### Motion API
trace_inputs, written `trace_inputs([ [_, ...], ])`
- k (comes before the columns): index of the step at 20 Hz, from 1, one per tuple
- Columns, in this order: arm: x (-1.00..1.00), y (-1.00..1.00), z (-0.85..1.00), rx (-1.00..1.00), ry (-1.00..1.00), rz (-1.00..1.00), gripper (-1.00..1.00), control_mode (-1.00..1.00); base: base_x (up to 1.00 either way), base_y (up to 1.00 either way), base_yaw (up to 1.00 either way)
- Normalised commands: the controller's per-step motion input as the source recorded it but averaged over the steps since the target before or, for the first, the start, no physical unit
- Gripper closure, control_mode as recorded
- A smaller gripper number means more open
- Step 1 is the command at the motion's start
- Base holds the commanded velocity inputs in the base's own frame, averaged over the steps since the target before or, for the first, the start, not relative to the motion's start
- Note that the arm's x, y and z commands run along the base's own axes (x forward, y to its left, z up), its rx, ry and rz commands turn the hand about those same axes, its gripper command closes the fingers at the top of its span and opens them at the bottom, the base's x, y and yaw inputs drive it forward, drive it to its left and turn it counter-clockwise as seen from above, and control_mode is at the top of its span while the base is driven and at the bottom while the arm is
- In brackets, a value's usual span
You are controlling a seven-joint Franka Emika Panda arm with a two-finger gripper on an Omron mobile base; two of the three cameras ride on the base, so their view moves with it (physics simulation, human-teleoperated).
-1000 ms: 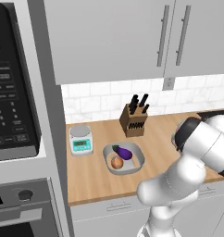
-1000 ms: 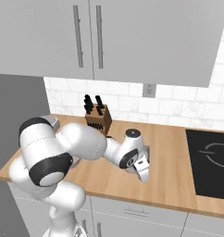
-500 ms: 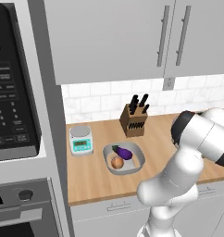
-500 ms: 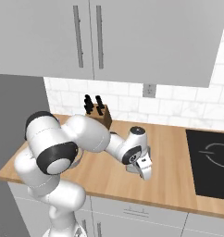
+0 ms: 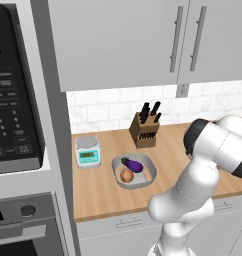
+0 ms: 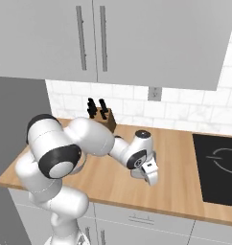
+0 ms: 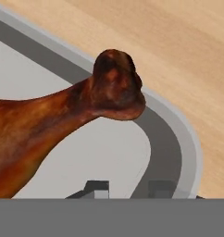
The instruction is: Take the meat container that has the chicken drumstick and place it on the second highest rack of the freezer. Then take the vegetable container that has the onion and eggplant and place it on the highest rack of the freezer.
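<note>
The chicken drumstick [image 7: 63, 125], brown and glossy, lies in the grey meat container [image 7: 178, 139] right in front of the hand in the hand view. My gripper [image 7: 130, 189] straddles that container's near wall, one fingertip [image 7: 99, 188] inside and the other on the rim. In the right base view the gripper [image 6: 149, 174] reaches down low over the wooden counter near its front edge. In the left base view the vegetable container [image 5: 116, 167] sits further left on the counter, holding the onion [image 5: 126, 175] and the purple eggplant [image 5: 133, 164].
A knife block [image 5: 145, 131] stands against the tiled wall, with a small kitchen scale [image 5: 88, 151] to its left. A black cooktop [image 6: 218, 167] lies to the right of the hand. Wall cabinets [image 6: 89, 38] hang overhead and a microwave [image 5: 13, 100] is at far left.
The jaws are still apart, not shut on the container's wall. The arm's elbow has shifted a little while the hand stayed at about the same spot.
</note>
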Motion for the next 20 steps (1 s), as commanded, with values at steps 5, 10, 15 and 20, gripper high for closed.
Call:
trace_inputs([
  [5, -0.25, 0.00, 0.02, 0.00, 0.01, -0.03, 1.00, -1.00, 0.00, 0.00, 0.00],
  [10, -0.57, 0.01, 0.39, 0.00, 0.00, -0.15, 1.00, -1.00, 0.00, 0.00, 0.00],
  [15, -0.46, 0.07, 0.63, 0.00, 0.00, -0.13, 1.00, -1.00, 0.00, 0.00, 0.00],
  [20, -0.41, 0.75, 0.51, 0.00, 0.00, -0.11, 1.00, -1.00, 0.00, 0.00, 0.00],
])
